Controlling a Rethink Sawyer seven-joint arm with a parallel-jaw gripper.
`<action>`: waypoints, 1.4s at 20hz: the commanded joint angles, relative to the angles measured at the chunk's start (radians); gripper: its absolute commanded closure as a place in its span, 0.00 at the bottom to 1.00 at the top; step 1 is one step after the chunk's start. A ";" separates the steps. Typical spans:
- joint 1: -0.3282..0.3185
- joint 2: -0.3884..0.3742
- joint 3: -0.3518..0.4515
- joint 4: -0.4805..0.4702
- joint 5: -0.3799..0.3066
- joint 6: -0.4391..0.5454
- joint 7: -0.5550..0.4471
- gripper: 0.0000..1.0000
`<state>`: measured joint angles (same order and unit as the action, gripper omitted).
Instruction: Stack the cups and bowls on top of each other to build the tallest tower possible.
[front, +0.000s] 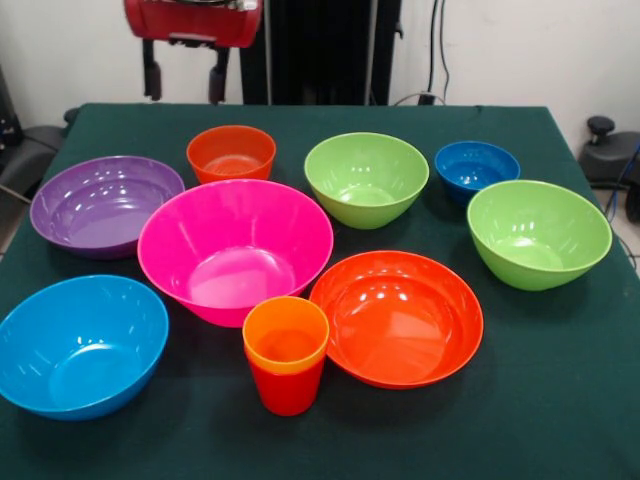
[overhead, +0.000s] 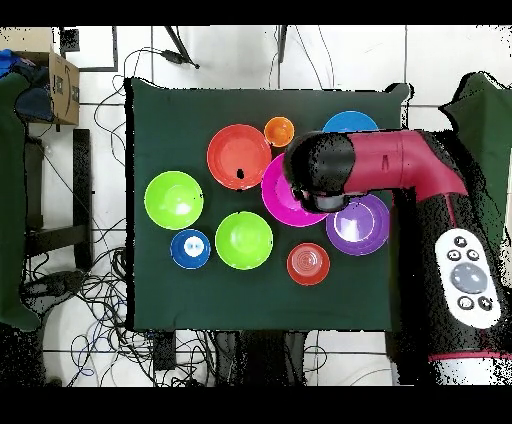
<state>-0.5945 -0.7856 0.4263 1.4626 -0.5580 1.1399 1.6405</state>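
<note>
The orange cup (front: 286, 333) sits nested in the red cup (front: 286, 392) at the table's near middle; the pair shows in the overhead view (overhead: 279, 131) too. Around them, each alone and upright, stand the large pink bowl (front: 235, 250), large orange-red bowl (front: 397, 318), light blue bowl (front: 80, 345), purple bowl (front: 105, 205), small orange-red bowl (front: 231, 152), two lime green bowls (front: 366, 178) (front: 538, 232) and small blue bowl (front: 476, 166). My gripper (front: 185, 97) hangs open and empty high above the pink and purple bowls.
In the overhead view the red arm (overhead: 380, 165) covers part of the pink bowl (overhead: 278, 205) and the purple bowl (overhead: 362, 228). The green table cloth (front: 560, 400) has bare room at the near right. Cables and a cardboard box (overhead: 62, 85) lie off the table.
</note>
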 joint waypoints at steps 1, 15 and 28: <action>0.089 -0.096 -0.007 0.201 0.091 -0.089 0.163 0.00; 0.274 -0.218 -0.125 0.325 0.263 -0.135 0.441 0.00; 0.418 -0.131 -0.212 0.488 0.293 -0.240 0.611 0.00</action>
<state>-0.2108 -1.0162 0.2728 1.7927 -0.2600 1.0052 2.0559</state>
